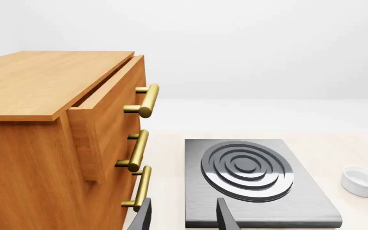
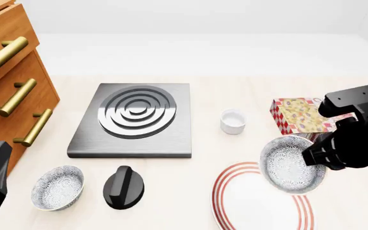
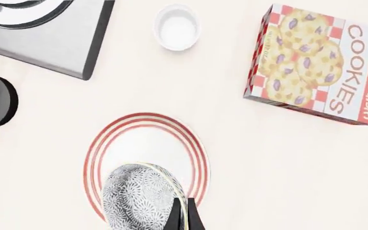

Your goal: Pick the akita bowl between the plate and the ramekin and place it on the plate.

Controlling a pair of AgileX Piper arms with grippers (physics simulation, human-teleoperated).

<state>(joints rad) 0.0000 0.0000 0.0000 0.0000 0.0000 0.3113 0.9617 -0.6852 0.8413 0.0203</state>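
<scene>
Bowl point(image 2: 291, 164) first: we see the speckled one held tilted above the far right part of the plate point(image 2: 235, 201), its opening turned toward the left, clear of the table. Our right gripper point(image 3: 182, 213) is clamped on its rim, one finger inside and one outside; in the front view the dark arm covers that grip. The plate, white with red rings, lies near us at the right. Beyond it, toward the middle, stands the small white ramekin point(image 2: 233, 120), well apart from the plate. Right of the ramekin lies a box point(image 3: 318, 64) with a red checked edge and pictured biscuits; we read "Oatmeal Raisin COOKIES" on it.

A second speckled bowl point(image 2: 57, 187) sits near left, just beside a black knob point(image 2: 124, 187). Farther back lies a grey burner slab point(image 2: 132, 120) with raised rings. A wooden drawer cabinet point(image 2: 8, 86) with brass handles stands at the far left. Our left gripper point(image 1: 182, 215) hangs by the cabinet, fingers apart and holding nothing.
</scene>
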